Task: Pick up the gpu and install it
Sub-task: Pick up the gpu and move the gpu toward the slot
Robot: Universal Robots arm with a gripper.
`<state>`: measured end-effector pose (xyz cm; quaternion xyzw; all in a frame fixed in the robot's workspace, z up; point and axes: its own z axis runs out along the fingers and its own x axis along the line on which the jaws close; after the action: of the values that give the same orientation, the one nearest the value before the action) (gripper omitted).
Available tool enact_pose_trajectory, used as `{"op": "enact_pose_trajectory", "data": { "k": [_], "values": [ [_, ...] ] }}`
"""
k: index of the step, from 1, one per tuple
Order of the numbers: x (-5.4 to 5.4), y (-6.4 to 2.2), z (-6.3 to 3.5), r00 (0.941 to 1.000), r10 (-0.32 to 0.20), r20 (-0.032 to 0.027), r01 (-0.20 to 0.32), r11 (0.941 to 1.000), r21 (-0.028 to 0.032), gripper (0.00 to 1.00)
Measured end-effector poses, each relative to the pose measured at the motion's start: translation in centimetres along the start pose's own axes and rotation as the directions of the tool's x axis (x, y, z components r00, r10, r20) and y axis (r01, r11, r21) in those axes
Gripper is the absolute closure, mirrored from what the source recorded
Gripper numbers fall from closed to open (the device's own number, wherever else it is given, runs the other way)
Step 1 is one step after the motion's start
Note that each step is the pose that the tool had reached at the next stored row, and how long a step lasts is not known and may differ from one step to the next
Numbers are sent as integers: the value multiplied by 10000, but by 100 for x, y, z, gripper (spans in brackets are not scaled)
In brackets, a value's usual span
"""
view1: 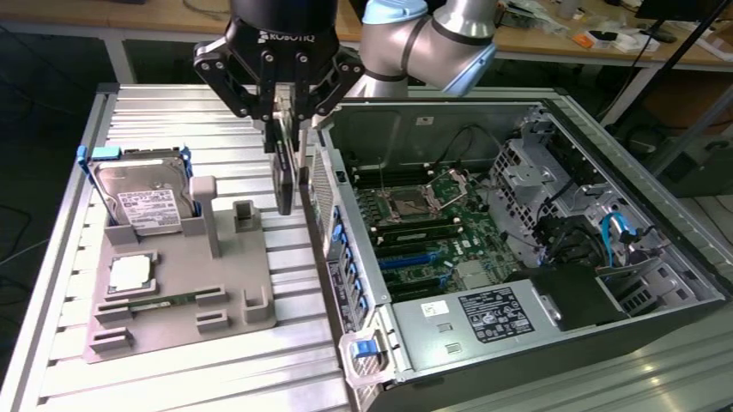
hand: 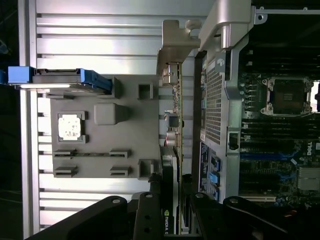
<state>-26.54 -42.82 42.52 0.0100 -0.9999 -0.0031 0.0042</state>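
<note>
Gpu [view1: 287, 167], a thin flat dark circuit card with a silver metal end bracket, hangs on edge in the air, grasped along its upper edge by the black pincer [view1: 288, 120]. It sits just outside the open black computer case [view1: 641, 283], whose perforated rear wall [view1: 329, 215] stands between it and the green motherboard [view1: 424, 223]. Below lies the grey plastic fixture tray [view1: 229, 292] on the ribbed aluminium surface [view1: 149, 112], carrying a silver boxy hard drive with blue frame [view1: 143, 202] and a square silver processor chip [view1: 132, 273].
</note>
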Motion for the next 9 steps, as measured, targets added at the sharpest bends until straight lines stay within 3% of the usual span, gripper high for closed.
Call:
{"op": "enact_pose_trajectory", "data": {
  "k": [9],
  "values": [
    [-155,-3,-30,10000,0,0,0,10000,0,73]
  ]
}}
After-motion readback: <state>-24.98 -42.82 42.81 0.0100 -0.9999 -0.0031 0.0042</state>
